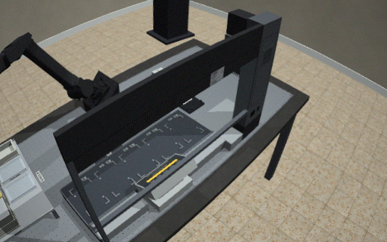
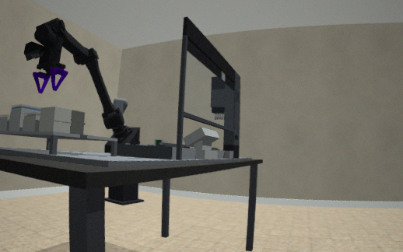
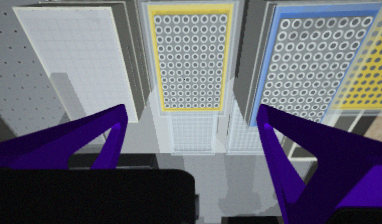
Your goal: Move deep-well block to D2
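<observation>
My gripper [image 3: 192, 111] is open and empty, and hangs high above the shelf [image 2: 51, 134]; it also shows in the exterior view [image 2: 49, 82]. Straight below it is a yellow-rimmed rack of round holes [image 3: 192, 55]. To its left stands a white sealed block [image 3: 74, 55] [image 2: 55, 120], which looks like the upper one of a stack of two. I cannot read any ID label, so I cannot tell which block is C15. The deck [image 1: 143, 157] with its row of corner brackets lies empty under the gantry.
A blue-rimmed rack [image 3: 312, 60] and a yellow one under a clear cover [image 3: 364, 70] stand to the right. Clear lidded plates [image 3: 192, 132] lie nearer me. An open-looking reservoir [image 1: 5, 149] sits at the shelf's end. The tall black gantry [image 1: 165, 93] spans the deck.
</observation>
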{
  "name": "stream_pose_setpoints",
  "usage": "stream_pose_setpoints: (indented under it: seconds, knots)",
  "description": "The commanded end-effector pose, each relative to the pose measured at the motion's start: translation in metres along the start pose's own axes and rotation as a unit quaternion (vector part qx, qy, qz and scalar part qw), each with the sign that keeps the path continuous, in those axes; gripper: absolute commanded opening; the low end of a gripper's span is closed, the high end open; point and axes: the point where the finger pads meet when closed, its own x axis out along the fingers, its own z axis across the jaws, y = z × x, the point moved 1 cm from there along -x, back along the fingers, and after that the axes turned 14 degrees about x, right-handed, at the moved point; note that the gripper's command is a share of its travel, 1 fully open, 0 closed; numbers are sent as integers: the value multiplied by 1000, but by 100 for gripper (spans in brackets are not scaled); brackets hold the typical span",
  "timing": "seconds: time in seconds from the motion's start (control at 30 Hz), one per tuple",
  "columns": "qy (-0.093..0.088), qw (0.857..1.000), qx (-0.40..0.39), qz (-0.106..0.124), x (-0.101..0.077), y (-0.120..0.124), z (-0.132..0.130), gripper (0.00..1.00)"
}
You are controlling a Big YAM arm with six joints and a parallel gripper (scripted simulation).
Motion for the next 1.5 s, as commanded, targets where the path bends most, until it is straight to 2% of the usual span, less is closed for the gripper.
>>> stream_pose_setpoints:
  seconds: [0.0, 0.03, 0.33, 0.4, 0.43, 0.77, 0.8, 0.83, 0.87, 1.47]
  knots:
    - [-16, 1000, 1, -15, -18, -7, 0, 100]
    - [-14, 1000, 1, -18, -20, -8, -14, 100]
    - [-12, 1000, -1, -21, -20, -18, -56, 100]
    - [-12, 1000, -1, -21, -20, -18, -56, 100]
    - [-9, 1000, -3, -16, -13, -18, -58, 100]
    - [-10, 1000, -4, -24, -21, -30, -107, 100]
    - [-9, 1000, -5, -22, -19, -31, -109, 100]
    - [-3, 1000, -7, -11, -5, -31, -107, 100]
    - [-11, 1000, -4, -21, -20, -35, -103, 100]
    - [-11, 1000, -4, -21, -20, -35, -103, 100]
